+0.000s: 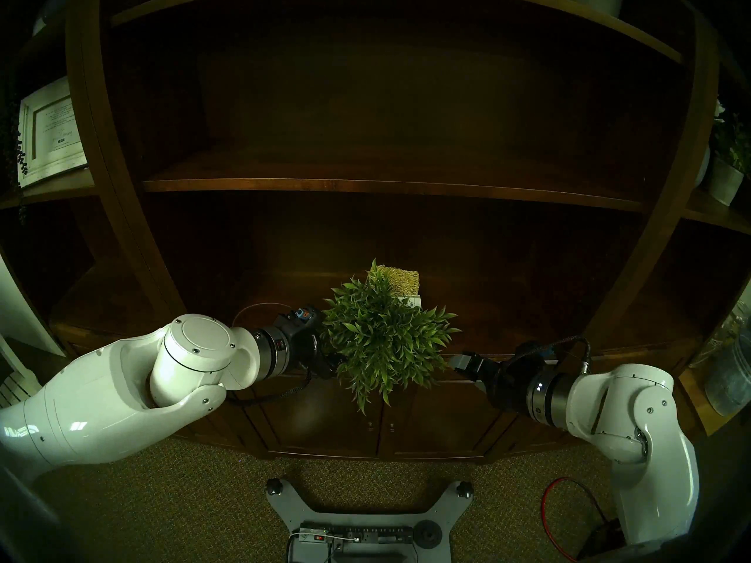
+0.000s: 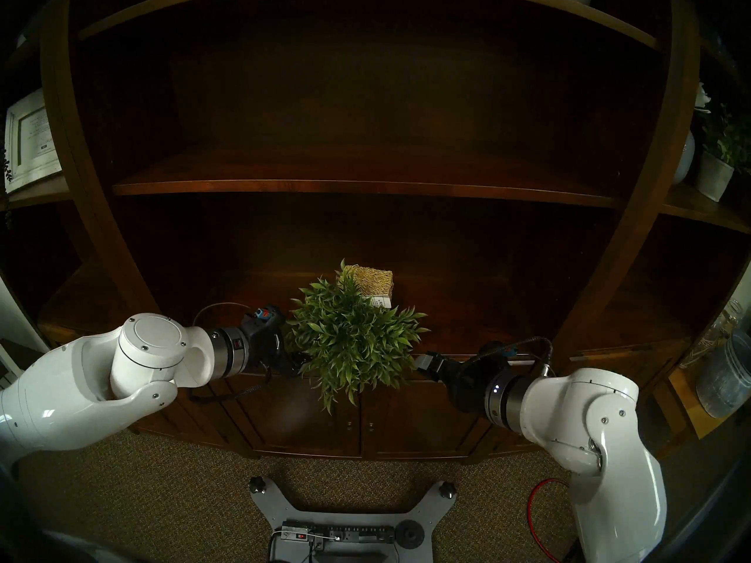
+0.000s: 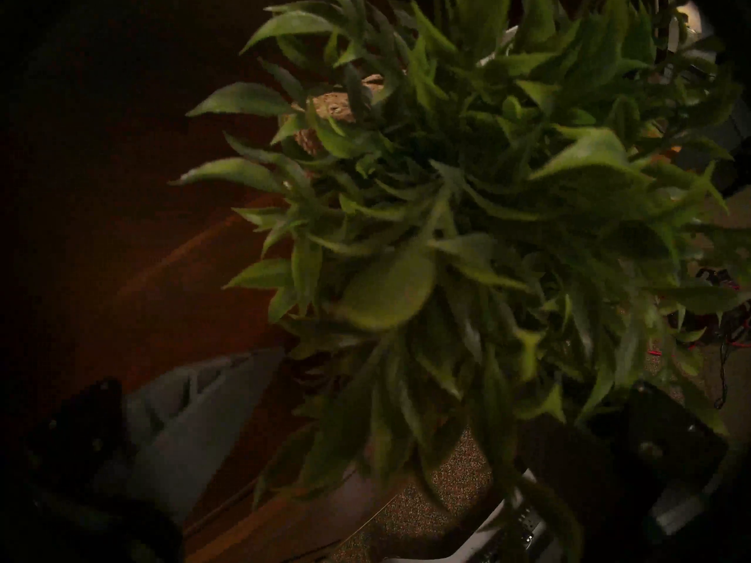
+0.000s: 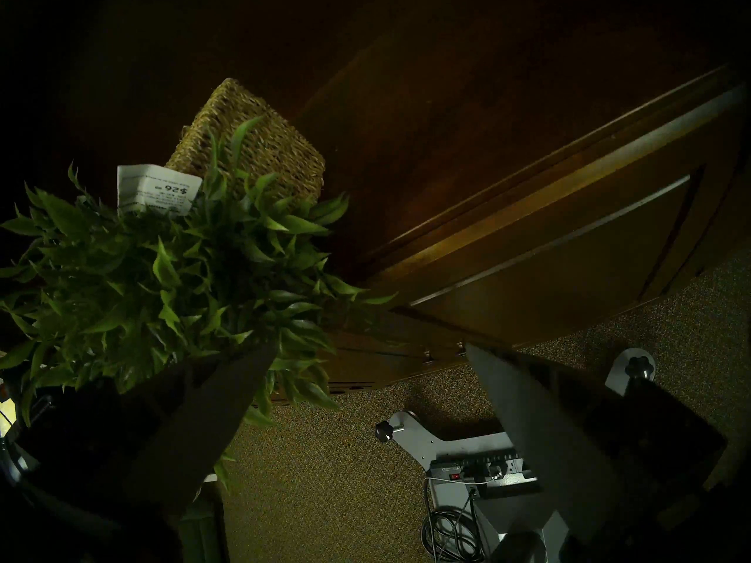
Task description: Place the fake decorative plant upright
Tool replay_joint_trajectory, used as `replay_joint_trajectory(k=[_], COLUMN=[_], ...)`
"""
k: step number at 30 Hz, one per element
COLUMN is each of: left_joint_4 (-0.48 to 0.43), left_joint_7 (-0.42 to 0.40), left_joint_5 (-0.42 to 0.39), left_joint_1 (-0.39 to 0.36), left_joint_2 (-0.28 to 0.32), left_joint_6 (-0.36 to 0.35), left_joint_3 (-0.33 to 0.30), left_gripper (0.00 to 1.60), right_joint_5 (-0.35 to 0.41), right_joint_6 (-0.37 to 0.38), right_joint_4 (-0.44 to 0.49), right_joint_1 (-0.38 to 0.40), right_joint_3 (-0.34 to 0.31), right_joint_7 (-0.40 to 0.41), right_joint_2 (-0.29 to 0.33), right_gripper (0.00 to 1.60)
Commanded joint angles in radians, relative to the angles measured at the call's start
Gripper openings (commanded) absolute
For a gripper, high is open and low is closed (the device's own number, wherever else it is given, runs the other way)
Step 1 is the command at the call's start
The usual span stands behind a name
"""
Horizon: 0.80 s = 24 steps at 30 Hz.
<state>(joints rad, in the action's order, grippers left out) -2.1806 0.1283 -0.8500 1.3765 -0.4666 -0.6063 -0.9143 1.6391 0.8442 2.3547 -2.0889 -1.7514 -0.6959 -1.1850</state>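
Note:
The fake decorative plant (image 1: pixel 386 338) lies on its side on the dark wooden counter (image 1: pixel 508 318). Its tan woven pot (image 1: pixel 396 282) with a white tag (image 1: pixel 410 302) points to the back, and its leaves hang over the front edge. My left gripper (image 1: pixel 333 365) is at the foliage's left side, open, with leaves between its fingers (image 3: pixel 211 395). My right gripper (image 1: pixel 461 363) is open at the foliage's right side, and one of its fingers (image 4: pixel 252 387) touches the leaves. The pot (image 4: pixel 252 152) and tag (image 4: pixel 156 190) also show in the right wrist view.
A shelf board (image 1: pixel 365 186) runs above the plant. A framed picture (image 1: pixel 51 131) stands on the left shelf, and a flowering plant in a pale pot (image 1: pixel 727 176) on the right shelf. A glass jar (image 1: pixel 731 371) stands lower right. My base with a power strip (image 1: pixel 357 521) and a red cable (image 1: pixel 569 509) are on the carpet.

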Motion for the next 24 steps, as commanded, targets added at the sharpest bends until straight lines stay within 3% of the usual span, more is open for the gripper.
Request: replay_joint_trajectory(k=[1,17,24], left_joint_4=[-0.006,0.011,-0.006], left_joint_7=[-0.004,-0.012,-0.022], left_joint_5=[-0.013,-0.038,-0.048], left_joint_1=[-0.068,-0.162,-0.128], left_joint_2=[-0.025,-0.1,-0.078], left_joint_6=[-0.012,-0.097,-0.11], left_joint_3=[-0.045,-0.065,-0.06], left_gripper=[1.6,1.6,1.6], right_joint_5=[-0.001,0.0,-0.001], right_joint_6=[-0.002,-0.003,-0.005], right_joint_4=[0.029,0.028,0.03], right_joint_1=[0.007,0.007,0.005], right_joint_3=[-0.001,0.0,0.0], right_joint_7=[0.004,0.004,0.004], right_joint_2=[0.0,0.002,0.002], right_gripper=[1.6,1.6,1.6])
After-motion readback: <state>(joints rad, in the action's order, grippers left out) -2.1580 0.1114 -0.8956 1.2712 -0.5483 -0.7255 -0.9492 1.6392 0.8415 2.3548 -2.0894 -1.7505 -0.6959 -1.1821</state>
